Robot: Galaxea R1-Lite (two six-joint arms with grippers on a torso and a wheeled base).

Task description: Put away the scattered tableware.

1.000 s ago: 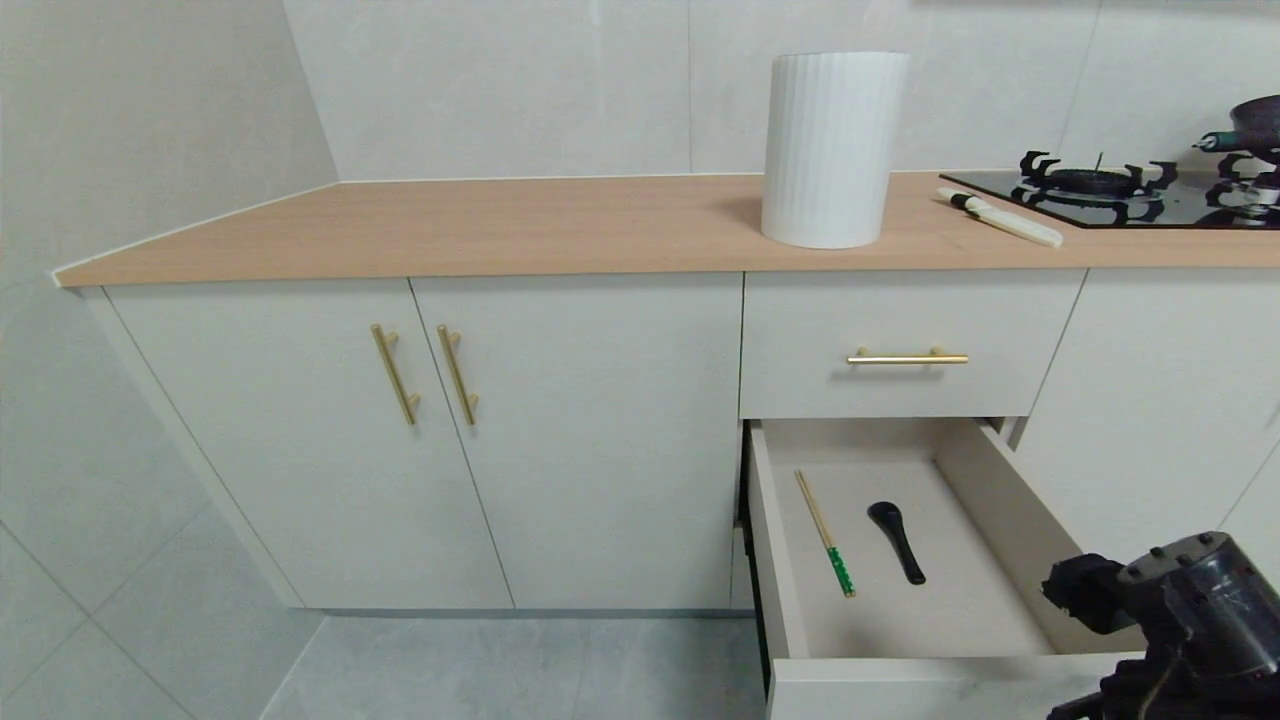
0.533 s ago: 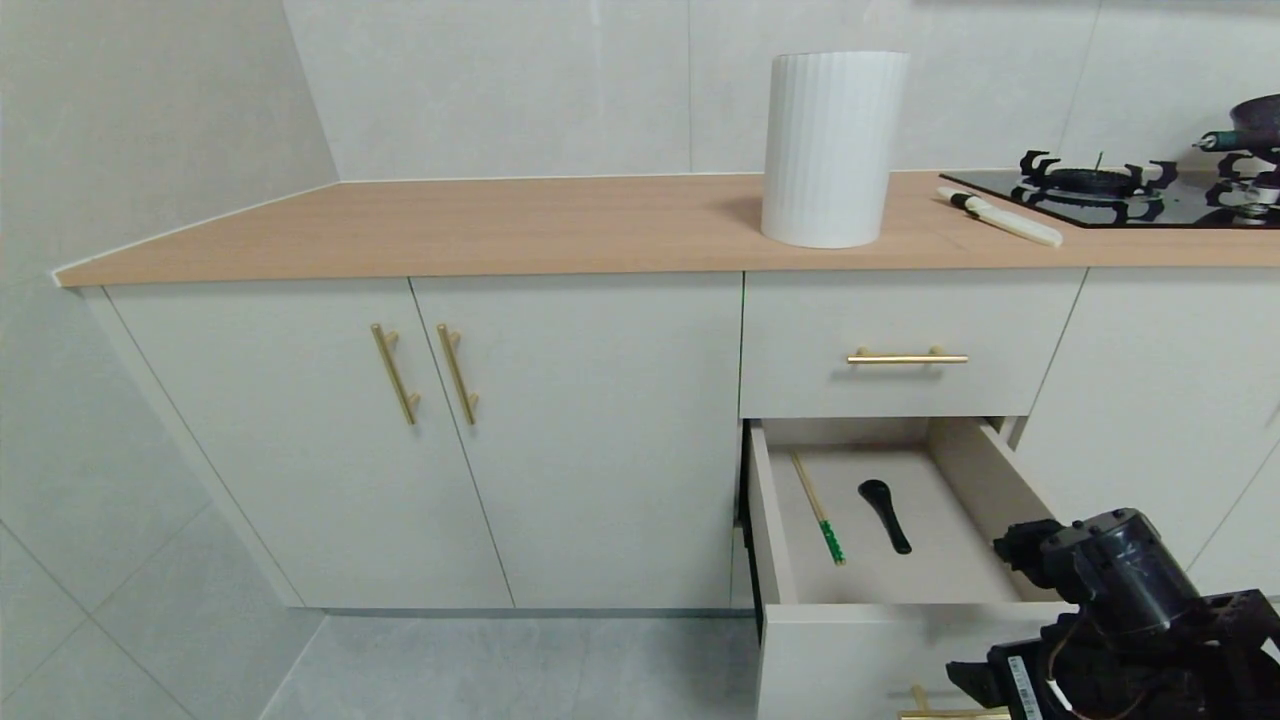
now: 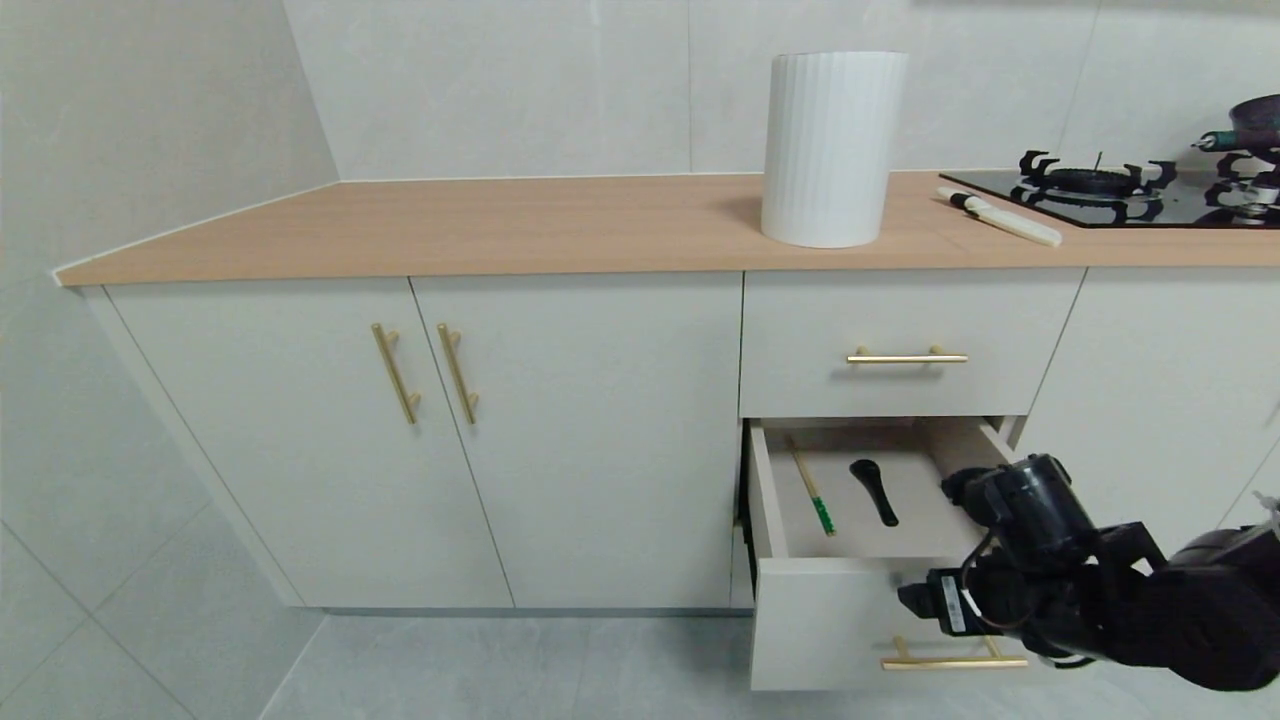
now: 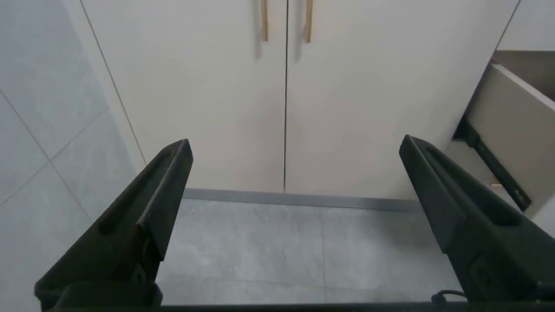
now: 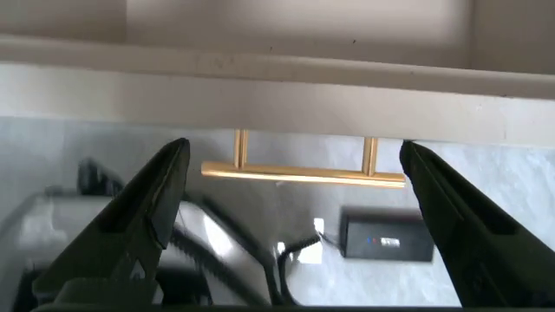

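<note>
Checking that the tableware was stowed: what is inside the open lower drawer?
In the drawer lie chopsticks and a black spoon, side by side and apart. The right arm covers the drawer's right front corner, so that part cannot be checked.

**Narrow slot over the lower drawer, plenty of room off to the left**

Your lower drawer (image 3: 830,620) is only partway out, so the way in from above is a short gap under the shut upper drawer (image 3: 820,345). The chopsticks (image 3: 810,487) and black spoon (image 3: 873,491) lie apart on its bottom. The right gripper (image 5: 290,173) sits at the drawer front with its fingers (image 5: 160,186) spread either side of the gold handle (image 5: 303,176), and that arm blocks the drawer's right corner. The floor (image 3: 500,670) before the shut cabinet doors (image 3: 560,440) is open. On the worktop (image 3: 500,225) you can pass left of the white canister (image 3: 830,150), but the knife (image 3: 1000,217) and hob (image 3: 1100,190) crowd the right.
</note>
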